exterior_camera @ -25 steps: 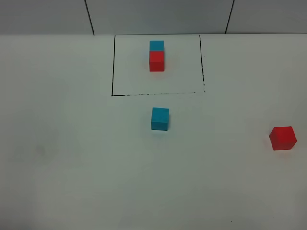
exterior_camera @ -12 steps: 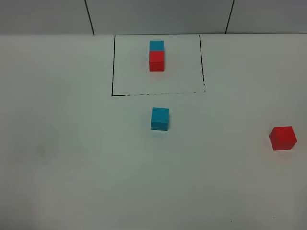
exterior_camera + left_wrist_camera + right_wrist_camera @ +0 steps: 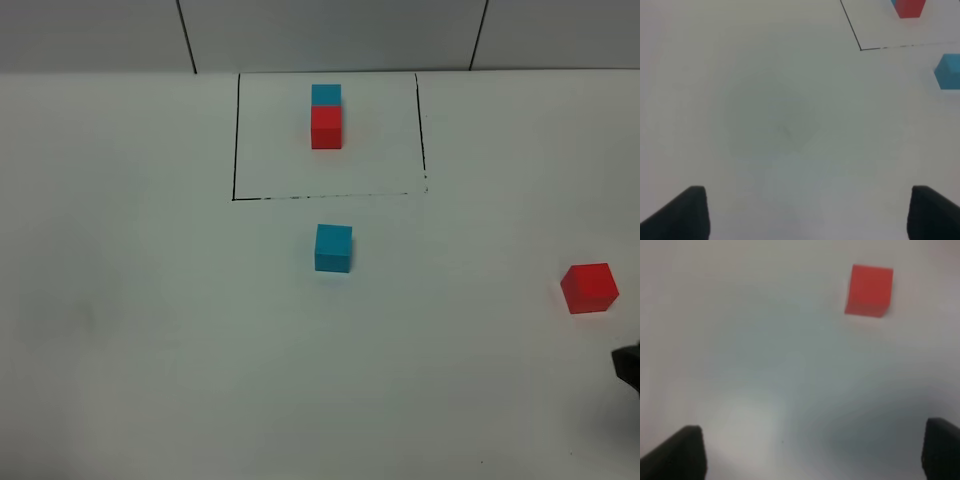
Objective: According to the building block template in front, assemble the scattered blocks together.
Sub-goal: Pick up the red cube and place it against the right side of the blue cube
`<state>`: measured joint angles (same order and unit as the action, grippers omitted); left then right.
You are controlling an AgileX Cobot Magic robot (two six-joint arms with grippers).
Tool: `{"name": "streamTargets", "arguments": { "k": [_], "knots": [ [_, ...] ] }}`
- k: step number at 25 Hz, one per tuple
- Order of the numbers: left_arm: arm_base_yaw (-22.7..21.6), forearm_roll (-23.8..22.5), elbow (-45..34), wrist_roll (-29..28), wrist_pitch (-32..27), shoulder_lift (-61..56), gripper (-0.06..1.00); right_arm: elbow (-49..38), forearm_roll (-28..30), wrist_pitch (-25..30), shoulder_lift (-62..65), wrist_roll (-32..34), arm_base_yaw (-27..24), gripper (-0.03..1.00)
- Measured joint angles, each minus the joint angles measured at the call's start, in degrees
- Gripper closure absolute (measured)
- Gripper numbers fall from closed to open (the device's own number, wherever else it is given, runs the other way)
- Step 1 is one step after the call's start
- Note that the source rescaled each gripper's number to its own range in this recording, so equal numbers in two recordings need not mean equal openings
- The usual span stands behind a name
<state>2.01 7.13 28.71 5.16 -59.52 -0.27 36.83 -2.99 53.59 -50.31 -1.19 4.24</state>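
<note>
Left fingers (image 3: 687, 212): spread wide, nothing between them. The left gripper (image 3: 810, 215) hangs over bare table (image 3: 130, 340) and doesn't show in the overhead view. Its wrist camera catches a corner of the black outline (image 3: 860, 47) and the loose cyan cube (image 3: 949, 71), both well apart from the tips.

Centre: the building block template (image 3: 326, 112) sits inside the outline at the far side, cyan behind and red touching its near face. The loose cyan cube sits just outside the outline's near edge, roughly in line with the template.

Right: the loose red cube (image 3: 589, 288) is by the right edge, well apart from the cyan one. The right gripper (image 3: 810, 452) is also wide apart and empty. The red cube is ahead of its tips, not between them.

Step in hand, as I read it: the right arm goes for red.
- Centre the cube between the fingers before descending.
- Square the jaws to two opposite flat faces, not corners.
- Grip at mid-height so it can't tip.
- Place it on the near side of cyan, faces flush, in the same order as the template.
- Go in gently, since cyan is unbraced and a nudge will skew it.
</note>
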Motion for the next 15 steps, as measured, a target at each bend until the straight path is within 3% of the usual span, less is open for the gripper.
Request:
{"name": "streamTargets", "arguments": {
  "k": [7,11,15],
  "knots": [
    [0.0,0.0,0.0,0.0,-0.01,0.0,0.08,10.75,1.67,-7.35,-27.69,-0.05,-1.45,0.22],
    [0.0,0.0,0.0,0.0,-0.06,0.0,0.08,12.1,1.67,-13.81,-35.11,-1.21,-2.12,0.22],
    [0.0,0.0,0.0,0.0,-0.07,0.0,0.08,12.11,0.77,-16.64,-39.33,-4.03,-4.9,0.22]
  ]
}}
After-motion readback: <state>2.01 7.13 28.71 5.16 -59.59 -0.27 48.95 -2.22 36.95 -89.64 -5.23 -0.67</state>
